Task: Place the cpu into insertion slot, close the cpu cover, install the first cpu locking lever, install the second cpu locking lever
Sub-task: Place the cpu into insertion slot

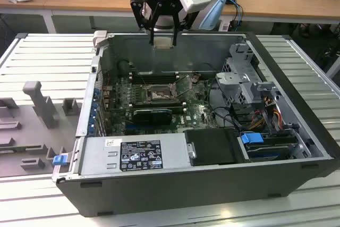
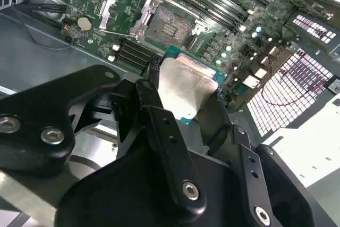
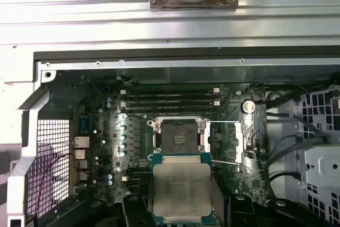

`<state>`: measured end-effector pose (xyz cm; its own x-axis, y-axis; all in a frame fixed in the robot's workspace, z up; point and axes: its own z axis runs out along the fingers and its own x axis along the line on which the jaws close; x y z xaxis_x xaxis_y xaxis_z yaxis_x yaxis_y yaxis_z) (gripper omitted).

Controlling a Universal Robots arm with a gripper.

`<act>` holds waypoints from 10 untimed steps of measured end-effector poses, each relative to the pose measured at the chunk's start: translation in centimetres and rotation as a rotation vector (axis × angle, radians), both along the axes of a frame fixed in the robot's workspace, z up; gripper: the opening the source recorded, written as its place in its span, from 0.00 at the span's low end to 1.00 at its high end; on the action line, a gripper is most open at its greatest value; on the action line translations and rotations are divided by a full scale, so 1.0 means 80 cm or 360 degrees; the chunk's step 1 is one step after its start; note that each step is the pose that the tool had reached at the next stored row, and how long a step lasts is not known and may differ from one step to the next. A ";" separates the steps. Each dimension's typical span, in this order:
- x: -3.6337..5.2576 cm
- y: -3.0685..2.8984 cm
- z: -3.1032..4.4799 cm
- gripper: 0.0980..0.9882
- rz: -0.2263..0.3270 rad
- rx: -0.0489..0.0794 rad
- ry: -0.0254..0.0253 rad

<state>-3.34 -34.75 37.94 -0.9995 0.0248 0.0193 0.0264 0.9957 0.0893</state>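
My gripper [image 1: 162, 43] hangs over the far wall of the open computer case, shut on the cpu [image 1: 162, 45]. In both wrist views the cpu [image 2: 186, 89] [image 3: 181, 188] is a flat silvery square on a green base, clamped between black fingers [image 2: 159, 115]. It is held well above the motherboard, apart from it. The insertion slot [image 1: 158, 95] [image 2: 169, 27] [image 3: 179, 135] lies bare, its dark centre showing inside a silver rim. The cpu cover [image 2: 108, 5] [image 3: 240, 141] is swung open beside the slot.
Memory slots [image 3: 170, 99] run along the slot's far side and a long black card [image 1: 153, 113] lies on its near side. A labelled power supply [image 1: 133, 155] fills the case front, a drive cage [image 1: 239, 78] the exterior view's right. A grey fixture [image 1: 37, 99] stands outside, left.
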 end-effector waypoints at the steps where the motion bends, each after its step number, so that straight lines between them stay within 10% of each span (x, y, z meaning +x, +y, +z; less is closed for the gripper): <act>1: 0.000 0.0000 0.0000 0.48 -0.0002 0.0000 0.00000; 10: 0.000 0.0000 0.0000 0.48 -0.0010 0.0000 0.00001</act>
